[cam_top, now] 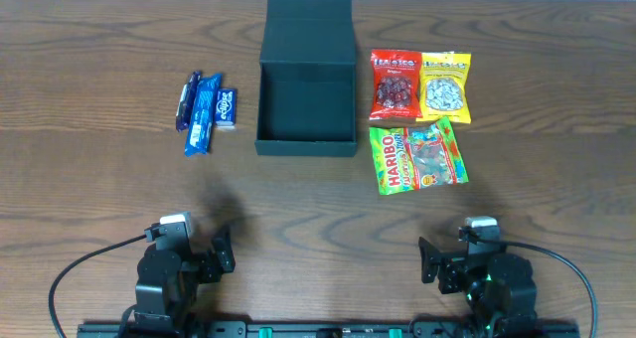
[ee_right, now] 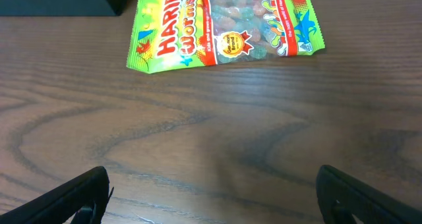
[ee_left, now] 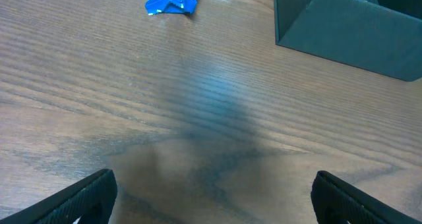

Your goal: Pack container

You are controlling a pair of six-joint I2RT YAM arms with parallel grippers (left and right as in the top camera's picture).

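The dark teal-green container [cam_top: 307, 80] stands open at the back middle of the table, its flap lid folded away behind it; its corner shows in the left wrist view [ee_left: 349, 33]. Blue snack packs [cam_top: 206, 107] lie to its left, one also in the left wrist view [ee_left: 173, 0]. A red pack [cam_top: 395, 84], a yellow pack [cam_top: 446, 86] and a green Haribo bag [cam_top: 418, 156] lie to its right; the Haribo bag shows in the right wrist view [ee_right: 224, 28]. My left gripper [ee_left: 211, 197] and right gripper [ee_right: 214, 197] are open and empty, low at the table's near edge.
The wooden table [cam_top: 99, 189] stretches between the grippers and the snacks. Black cables loop from both arm bases [cam_top: 70, 278] at the front edge.
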